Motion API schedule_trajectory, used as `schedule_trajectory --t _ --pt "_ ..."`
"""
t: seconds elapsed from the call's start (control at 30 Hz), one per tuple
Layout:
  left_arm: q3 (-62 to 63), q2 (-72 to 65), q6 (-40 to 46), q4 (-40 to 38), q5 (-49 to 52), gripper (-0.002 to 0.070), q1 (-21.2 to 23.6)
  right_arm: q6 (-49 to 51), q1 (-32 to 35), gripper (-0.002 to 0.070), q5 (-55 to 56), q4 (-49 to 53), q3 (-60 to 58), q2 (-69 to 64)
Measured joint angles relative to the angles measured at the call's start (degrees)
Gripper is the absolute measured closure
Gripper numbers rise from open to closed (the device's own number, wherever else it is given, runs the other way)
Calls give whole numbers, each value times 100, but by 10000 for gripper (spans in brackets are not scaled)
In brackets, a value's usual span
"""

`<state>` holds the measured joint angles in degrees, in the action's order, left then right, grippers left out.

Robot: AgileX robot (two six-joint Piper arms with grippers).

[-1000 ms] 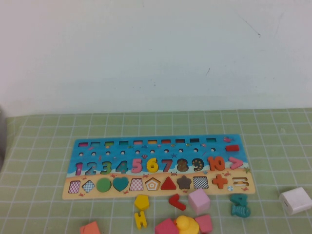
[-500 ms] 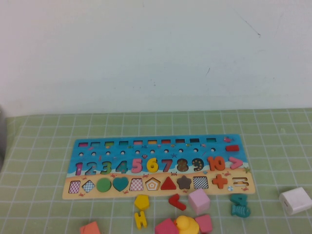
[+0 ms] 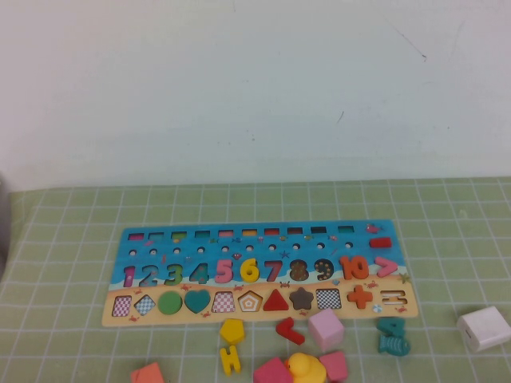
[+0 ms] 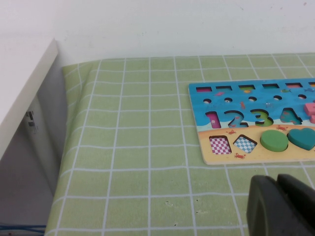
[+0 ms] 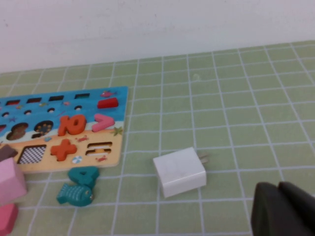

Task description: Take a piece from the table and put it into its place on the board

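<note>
A long puzzle board (image 3: pixel 259 271) lies flat on a table (image 3: pixel 72 319) covered in light green cloth with a white grid. Its blue upper part carries numerals 1 to 10, its tan lower strip a row of shapes. The yellow numeral 6 (image 3: pixel 250 270) sits in its place on the board, between the pink 5 (image 3: pixel 223 271) and the red-pink 7 (image 3: pixel 273 271), level with its neighbours. Judged from this, the placing looks finished.

Loose pieces lie just beside the board's near edge: a yellow pentagon (image 3: pixel 232 330), a yellow H-like piece (image 3: pixel 230 359), pink blocks and a teal fish (image 3: pixel 393 341). A white charger (image 3: pixel 484 328) rests well apart to the right.

Neither arm shows in the high view; both are drawn back toward the robot's side. The left gripper (image 4: pixel 283 206) hangs high over bare cloth near the board's end with the 1, its dark fingers pressed together, holding nothing. The right gripper (image 5: pixel 285 211) hovers near the charger, past the board's end with the 10, closed tight and empty.

To finish well, the arms need only stay clear of the board so nothing jars the 6.
</note>
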<state>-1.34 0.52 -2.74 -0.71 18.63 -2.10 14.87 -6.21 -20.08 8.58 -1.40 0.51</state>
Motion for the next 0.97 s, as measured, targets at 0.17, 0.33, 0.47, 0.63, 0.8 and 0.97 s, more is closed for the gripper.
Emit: schedule_trajectory --t 0.17,0.33,0.47,0.63,0.8,0.97 --pt "0 0 0 0 0 676 0 288 0 678 -33 377 0 0" --pt "0 0 0 0 0 676 0 619 0 678 -44 624 0 0" --pt "0 0 0 0 0 676 0 619 0 678 -44 647 0 0" --pt "0 0 0 0 0 676 0 437 0 678 -44 647 0 0" --pt "0 0 0 0 0 676 0 -260 0 678 -44 399 0 0" --pt "0 0 0 0 0 676 0 -909 0 678 -44 236 0 0"
